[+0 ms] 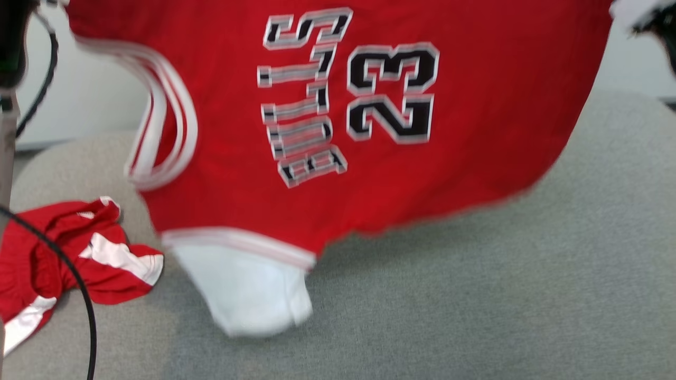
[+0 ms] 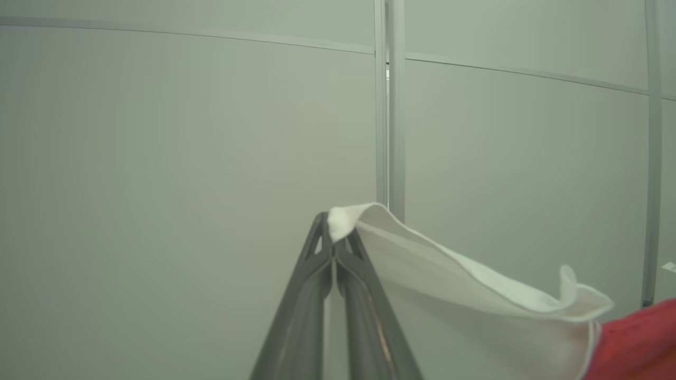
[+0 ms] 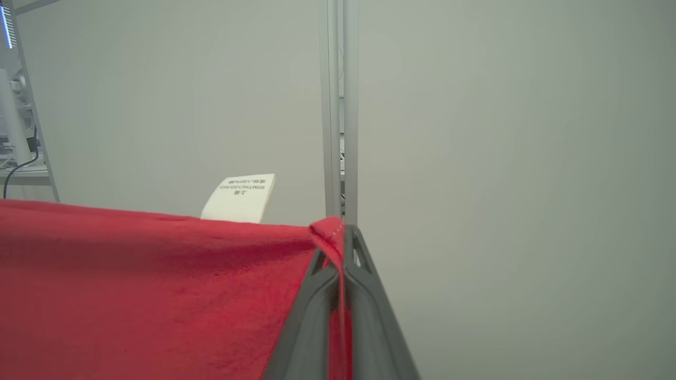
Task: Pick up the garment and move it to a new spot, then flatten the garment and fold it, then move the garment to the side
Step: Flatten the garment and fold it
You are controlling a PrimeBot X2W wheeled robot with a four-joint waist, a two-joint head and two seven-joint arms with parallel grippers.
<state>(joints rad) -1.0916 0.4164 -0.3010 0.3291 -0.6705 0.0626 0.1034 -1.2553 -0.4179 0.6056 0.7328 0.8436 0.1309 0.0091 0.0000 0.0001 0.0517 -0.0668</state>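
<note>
One red jersey (image 1: 475, 132), numbered 23, hangs spread in the air above the grey fabric surface (image 1: 528, 295). Its white panel (image 1: 248, 290) dangles lowest; whether that panel touches the surface cannot be told. The left gripper (image 2: 334, 240) is clamped on a white edge of the jersey. The right gripper (image 3: 338, 248) is clamped on a red hem corner, near the care label (image 3: 240, 198). Step in hand, by judgement: transfer to the new spot. The next move calls for lowering both grippers together with the cloth taut, clear of the red shorts (image 1: 68, 253) and the black cable (image 1: 79, 295).
</note>
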